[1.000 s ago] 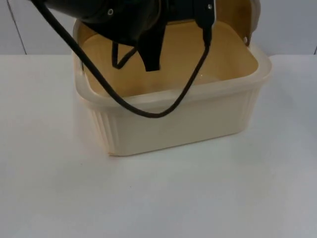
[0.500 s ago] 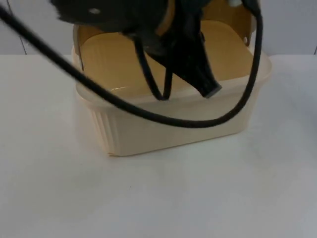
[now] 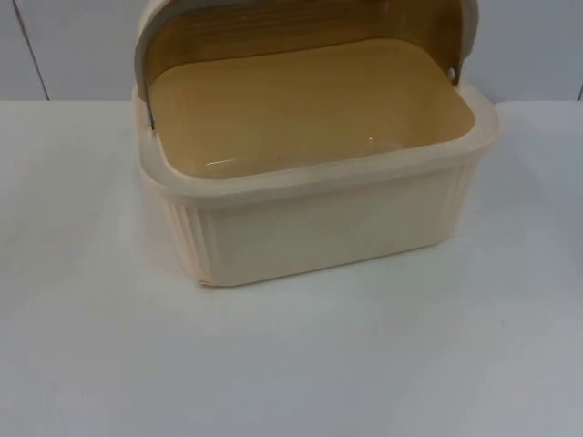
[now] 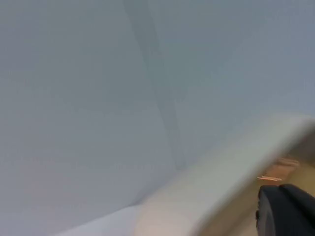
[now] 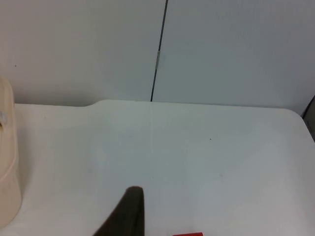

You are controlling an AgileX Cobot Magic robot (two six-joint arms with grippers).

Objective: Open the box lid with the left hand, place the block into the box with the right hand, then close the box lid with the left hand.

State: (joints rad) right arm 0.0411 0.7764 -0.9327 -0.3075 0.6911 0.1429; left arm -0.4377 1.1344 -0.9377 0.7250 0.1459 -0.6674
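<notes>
The white desk (image 3: 291,364) ran back to a grey partition wall (image 5: 231,49). The cream box (image 3: 310,209) stood open, lid (image 3: 301,23) raised. The red block (image 5: 187,234) lay just beside the right gripper (image 5: 129,216), whose spread I couldn't tell.

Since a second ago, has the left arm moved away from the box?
Yes. It hung over the open box in the top view; now it has gone from there, up and out of that view.

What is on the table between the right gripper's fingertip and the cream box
Nothing: in the right wrist view, bare white table runs from the black fingertip across to the cream box. A red object, probably the block, sits on the fingertip's other side.
</notes>
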